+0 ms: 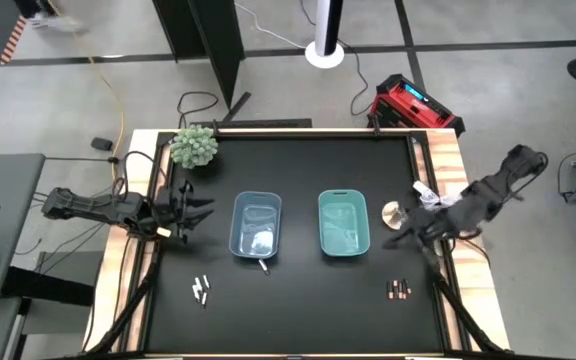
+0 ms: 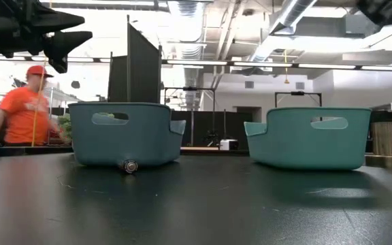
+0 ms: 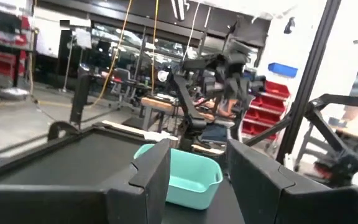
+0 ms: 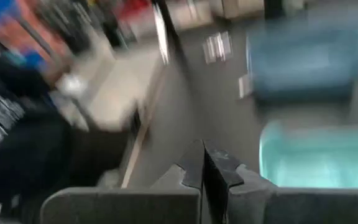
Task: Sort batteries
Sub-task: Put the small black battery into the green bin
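Tabletop (image 1: 308, 300) was black and matte, framed in pale wood. Blue bin (image 1: 256, 225) and teal bin (image 1: 343, 224) sat side by side at centre. Whitish batteries (image 1: 202, 289) lay near the front left, dark batteries (image 1: 399, 290) front right, one battery (image 1: 263, 265) touching the blue bin's front. Left gripper (image 1: 194, 213) hovered left of the blue bin, fingers apart; right gripper (image 1: 396, 238) right of the teal bin, fingers together. Person in orange (image 2: 24, 109) stood in the room behind.
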Available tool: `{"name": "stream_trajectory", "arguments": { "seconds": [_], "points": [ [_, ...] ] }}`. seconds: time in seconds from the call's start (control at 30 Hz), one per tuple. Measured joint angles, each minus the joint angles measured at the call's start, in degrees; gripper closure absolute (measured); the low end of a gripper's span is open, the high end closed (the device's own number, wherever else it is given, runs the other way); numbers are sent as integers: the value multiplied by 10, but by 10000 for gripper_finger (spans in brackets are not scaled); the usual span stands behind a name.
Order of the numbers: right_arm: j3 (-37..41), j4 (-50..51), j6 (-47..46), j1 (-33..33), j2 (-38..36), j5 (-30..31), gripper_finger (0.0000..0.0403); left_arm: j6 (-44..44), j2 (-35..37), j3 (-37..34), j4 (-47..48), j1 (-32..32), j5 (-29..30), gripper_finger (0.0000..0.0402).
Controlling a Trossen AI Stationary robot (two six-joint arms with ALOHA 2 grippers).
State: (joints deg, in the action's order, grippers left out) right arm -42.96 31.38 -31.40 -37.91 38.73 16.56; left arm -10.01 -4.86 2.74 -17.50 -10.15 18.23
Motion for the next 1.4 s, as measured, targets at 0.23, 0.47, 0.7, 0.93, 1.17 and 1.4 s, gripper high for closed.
{"name": "stream_trajectory", "arguments": {
  "seconds": [0.23, 0.47, 0.7, 0.93, 1.17, 1.4],
  "points": [
    [-91, 223, -292, -96, 209, -50, 377, -12, 0, 0, 1, 0, -18, 249],
    [-124, 238, -457, -164, 329, -71, 377, -8, 0, 1, 1, 0, -19, 249],
    [-124, 290, -654, -187, 387, -83, 382, 13, 0, 1, -2, 0, -15, 249],
    [-124, 308, -789, -221, 424, -100, 395, 18, 0, 1, 2, 0, -15, 249],
    [-123, 308, -904, -250, 460, -100, 345, 20, 0, 1, 14, 0, -15, 249],
    [-108, 276, -943, -262, 497, -100, 297, 20, 0, 1, 17, 0, -15, 249]
  ]
}}
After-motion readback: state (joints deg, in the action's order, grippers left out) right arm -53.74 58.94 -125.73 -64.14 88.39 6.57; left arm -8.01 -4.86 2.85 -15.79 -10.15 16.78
